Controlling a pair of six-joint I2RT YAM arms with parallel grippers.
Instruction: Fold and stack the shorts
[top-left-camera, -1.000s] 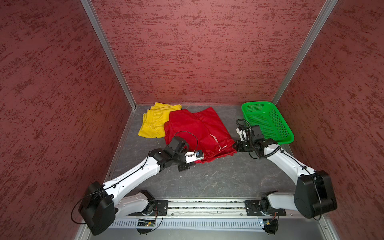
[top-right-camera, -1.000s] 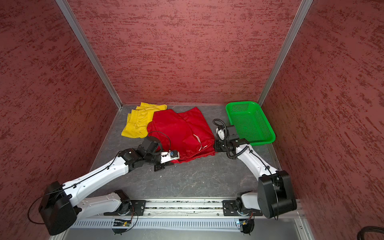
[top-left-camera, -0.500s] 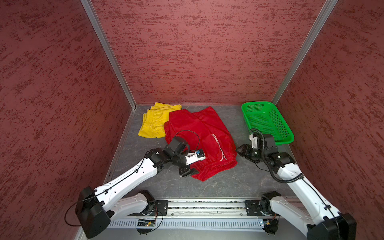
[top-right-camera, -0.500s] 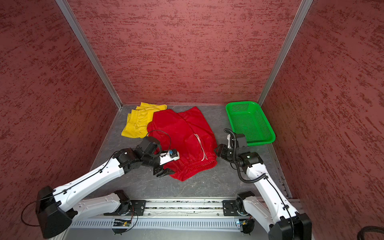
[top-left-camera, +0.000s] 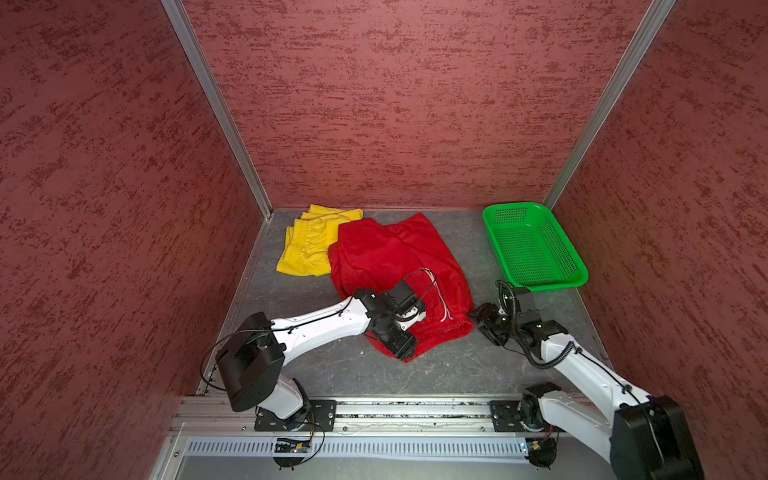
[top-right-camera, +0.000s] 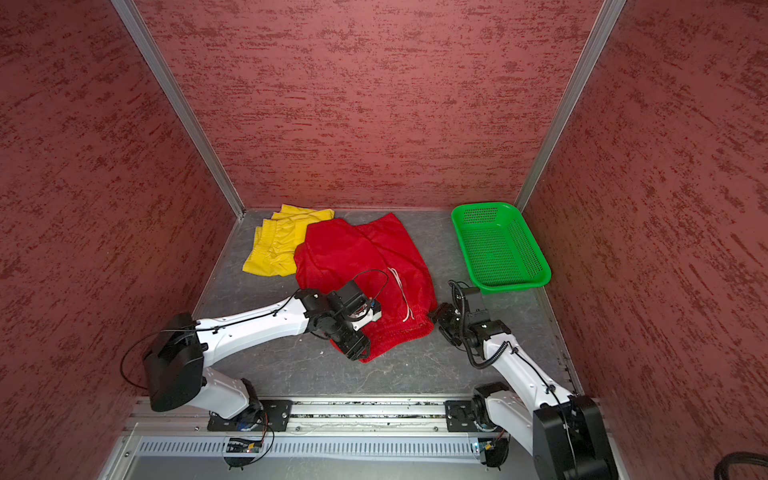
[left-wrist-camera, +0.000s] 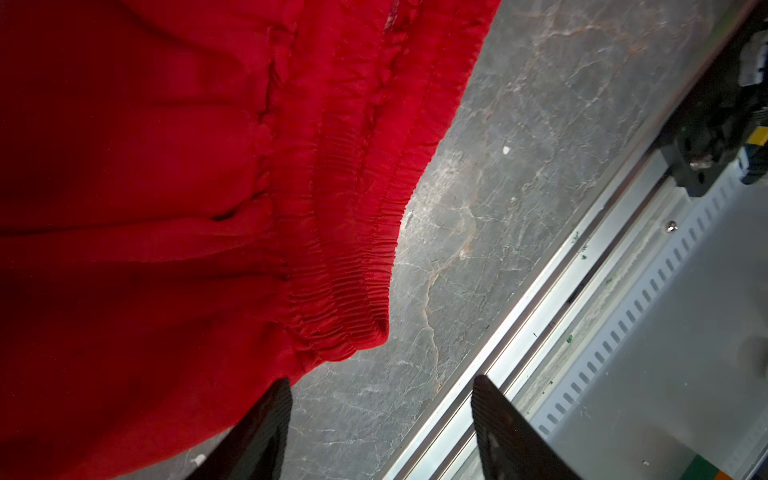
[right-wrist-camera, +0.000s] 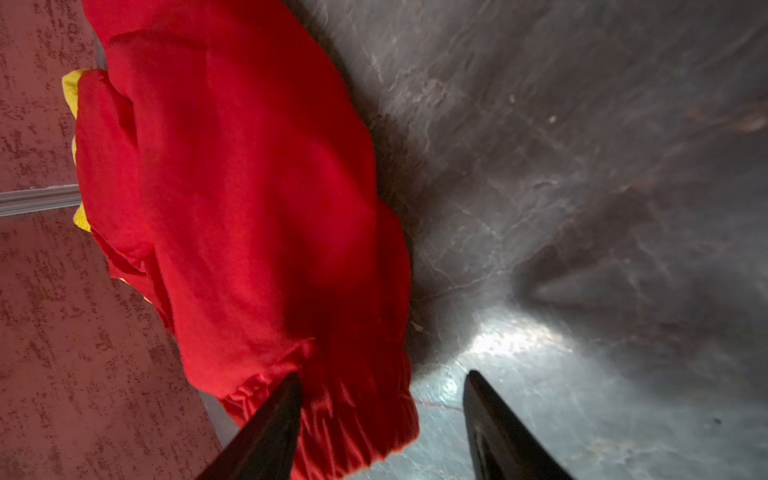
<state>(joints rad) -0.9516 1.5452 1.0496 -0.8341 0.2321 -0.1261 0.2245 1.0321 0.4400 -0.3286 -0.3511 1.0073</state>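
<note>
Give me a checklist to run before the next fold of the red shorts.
1. Left gripper open, nothing held: ok.
2. Right gripper open: ok; clear of the waistband: cannot tell.
3. Red shorts lying on the table, in neither gripper: ok.
4. Red shorts clear of yellow shorts: not ok, they overlap.
5. White drawstring tucked away: not ok, loose on top.
6. Green basket out of the way: ok.
</note>
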